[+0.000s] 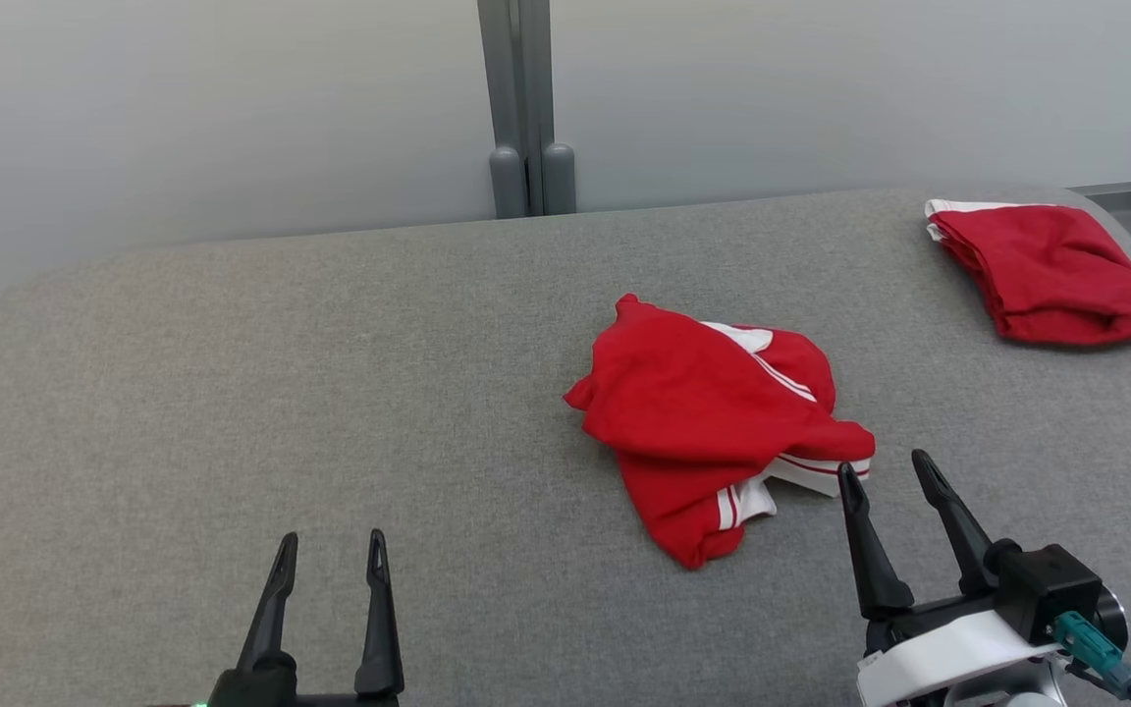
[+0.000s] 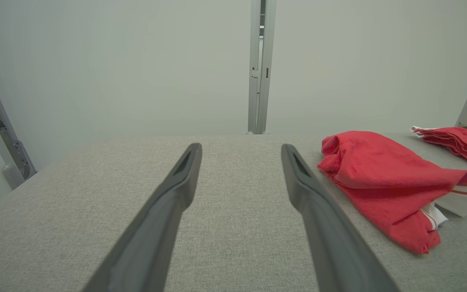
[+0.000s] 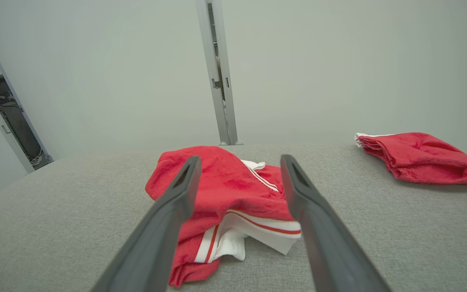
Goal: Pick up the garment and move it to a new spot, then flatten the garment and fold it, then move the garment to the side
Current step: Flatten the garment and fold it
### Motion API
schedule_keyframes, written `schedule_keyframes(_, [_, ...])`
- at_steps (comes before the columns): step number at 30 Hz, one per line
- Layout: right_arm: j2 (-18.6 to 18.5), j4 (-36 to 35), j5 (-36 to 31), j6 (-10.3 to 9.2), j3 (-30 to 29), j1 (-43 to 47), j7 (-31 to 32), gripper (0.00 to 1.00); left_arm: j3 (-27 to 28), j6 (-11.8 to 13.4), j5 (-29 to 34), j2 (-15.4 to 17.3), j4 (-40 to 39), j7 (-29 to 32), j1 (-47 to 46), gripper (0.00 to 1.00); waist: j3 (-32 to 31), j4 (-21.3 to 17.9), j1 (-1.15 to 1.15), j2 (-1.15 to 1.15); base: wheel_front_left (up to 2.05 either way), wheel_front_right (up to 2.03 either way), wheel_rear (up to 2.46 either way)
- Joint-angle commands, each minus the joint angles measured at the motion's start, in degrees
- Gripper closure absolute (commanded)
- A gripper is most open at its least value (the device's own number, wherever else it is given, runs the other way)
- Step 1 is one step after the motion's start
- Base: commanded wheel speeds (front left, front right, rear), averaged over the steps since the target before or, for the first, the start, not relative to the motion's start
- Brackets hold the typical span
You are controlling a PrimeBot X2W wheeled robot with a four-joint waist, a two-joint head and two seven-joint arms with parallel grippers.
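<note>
Garment [image 1: 713,432] lies just beyond the open right hand [image 1: 884,463], just right of the middle of the worktop [image 1: 232,393]; open left hand [image 1: 332,538] well apart

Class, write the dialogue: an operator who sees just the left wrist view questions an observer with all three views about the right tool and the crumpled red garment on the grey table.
Operator: Where is the right tool?
Observer: In the head view, the right tool stands open at the near, white-trimmed edge of the crumpled garment. I cannot judge whether they touch.
Operator: Is it aimed at the garment?
Observer: In the right wrist view, its two fingers frame the garment, with the white trim lying nearest between them.
</note>
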Motion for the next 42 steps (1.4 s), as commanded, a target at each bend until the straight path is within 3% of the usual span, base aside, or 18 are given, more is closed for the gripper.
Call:
schedule_keyframes(1, [-0.2, -0.1, 0.6, -0.08, -0.1, 0.2, 0.0, 0.00, 0.1, 0.1, 0.0, 0.0, 0.0, 0.0, -1.1, 0.00, 0.1, 0.0, 0.00, 0.00, 0.00, 0.00, 0.00])
schedule_keyframes(7, [-1.1, 2.4, 4.0, -0.08, -0.5, -1.5, 0.0, 0.00, -0.8, -0.3, 0.5, 0.0, 0.0, 0.0, -1.5, 0.00, 1.0, 0.3, 0.00, 0.00, 0.00, 0.00, 0.00])
schedule_keyframes(16, [-6.7, 14.1, 17.9, -0.07, 0.5, -9.8, 0.0, 0.00, -2.3, -0.8, 1.1, 0.0, 0.8, 0.0, -2.7, 0.00, 4.9, 0.3, 0.00, 0.00, 0.00, 0.00, 0.00])
schedule_keyframes(24, [-11.7, 23.9, 40.6, -0.05, 9.7, -18.6, 0.6, 0.00, -3.7, -0.9, 1.4, 0.0, 0.9, 0.0, -5.4, 0.00, 8.5, 0.8, 0.00, 0.00, 0.00, 0.00, 0.00])
schedule_keyframes(32, [-16.8, 21.7, 62.0, -0.04, 18.9, -23.1, 5.8, 0.00, -5.0, -0.8, 1.6, 0.0, 0.9, 0.0, -7.4, 0.00, 11.3, 1.8, 0.00, 0.00, 0.00, 0.00, 0.00])
schedule_keyframes(33, [-17.3, 20.9, 64.1, -0.05, 19.7, -23.2, 6.5, 0.07, -5.0, -0.7, 1.7, 0.0, 0.9, 0.0, -7.6, 0.00, 11.5, 1.9, 0.00, 0.00, 0.00, 0.00, 0.00])
schedule_keyframes(35, [-18.9, 19.1, 66.3, -0.05, 21.5, -23.6, 6.7, 1.00, -5.1, -0.5, 1.7, 0.1, 1.0, 0.0, -7.9, 0.00, 11.8, 2.0, 0.00, 0.00, 0.00, 0.00, 0.00])
schedule_keyframes(42, [-23.7, 14.6, 69.8, -0.04, 23.6, -25.9, 2.8, 1.00, -5.2, 0.0, 1.7, 0.1, 0.8, 0.0, -8.4, 0.00, 12.2, 1.5, 0.00, 0.00, 0.00, 0.00, 0.00])
